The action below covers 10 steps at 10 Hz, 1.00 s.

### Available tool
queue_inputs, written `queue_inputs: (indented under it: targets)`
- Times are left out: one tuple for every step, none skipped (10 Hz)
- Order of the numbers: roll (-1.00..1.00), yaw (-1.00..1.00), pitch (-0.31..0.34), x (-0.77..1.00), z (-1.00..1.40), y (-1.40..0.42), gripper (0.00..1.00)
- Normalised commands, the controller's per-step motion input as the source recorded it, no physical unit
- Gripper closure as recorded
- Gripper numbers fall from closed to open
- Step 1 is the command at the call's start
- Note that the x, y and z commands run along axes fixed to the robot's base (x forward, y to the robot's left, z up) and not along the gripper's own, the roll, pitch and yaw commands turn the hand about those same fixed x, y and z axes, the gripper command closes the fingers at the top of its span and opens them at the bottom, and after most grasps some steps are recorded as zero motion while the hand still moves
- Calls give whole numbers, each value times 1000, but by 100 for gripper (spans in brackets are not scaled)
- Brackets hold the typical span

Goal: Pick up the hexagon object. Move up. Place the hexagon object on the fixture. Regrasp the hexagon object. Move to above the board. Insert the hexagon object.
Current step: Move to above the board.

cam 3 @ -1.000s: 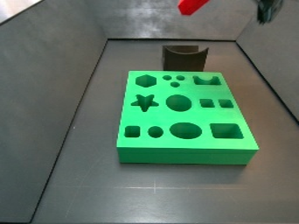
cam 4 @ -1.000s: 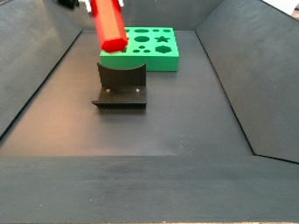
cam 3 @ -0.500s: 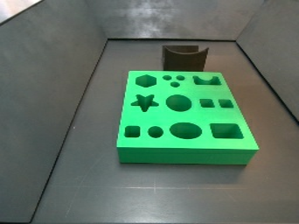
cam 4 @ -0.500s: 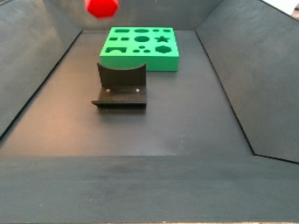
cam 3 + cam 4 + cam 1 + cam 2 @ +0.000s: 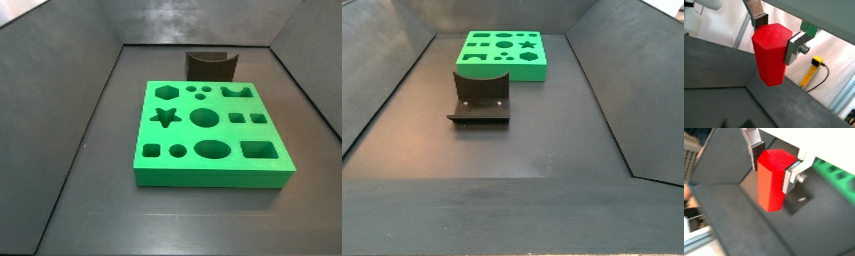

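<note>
A: What has moved since a second ago?

B: The hexagon object (image 5: 771, 52) has gone up. A second ago its red body was at the top edge of both side views; half a second ago only its tip showed in a side view. Now both side views show no piece and no arm. The board (image 5: 211, 136) and the fixture (image 5: 480, 97) did not move.

A: So where is the piece now?

B: It is high above the desk (image 5: 529, 140), and only the wrist views see it. It is between the fingers (image 5: 759, 17) of the gripper (image 5: 776, 31). The silver plates press on two opposite sides of its upper part, and most of the red prism hangs free below them.

A: How far open is the gripper?

B: Only as wide as the piece; the jaws are clamped on it. I see nothing else touching it.

A: Which step is this?

B: I judge it is the "move up" step, after the pick. The fixture stands bare, so the placing is not yet done.

A: What does the next move ask for?

B: The gripper should travel over the fixture, which stands just at the far end of the board in a side view (image 5: 210, 66), then go down slowly so the piece sits in the curved notch. The piece is long below the fingers, so its lower end could hit the fixture early.
</note>
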Motion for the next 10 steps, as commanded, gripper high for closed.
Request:
queue_inputs:
  targets:
    - [-1000,-172,-192,-739,178,-1000,100]
    - [-1000,-187,-202,-761,186,-1000,100]
    - [-1000,-199,-207,-788,189,-1000,100]
    - [-1000,-211,-202,-836,185,-1000,100]
    - [-1000,-218,-202,-873,194,-1000,100]
    - [-1000,-224,-206,-711,145,-750,100]
    - [-1000,-223,-200,-415,65,-358,100]
    - [-1000,-217,-181,-261,36,-184,100]
    - [-1000,-217,-175,-196,29,-121,100]
    - [-715,-145,-126,-127,11,-55,100]
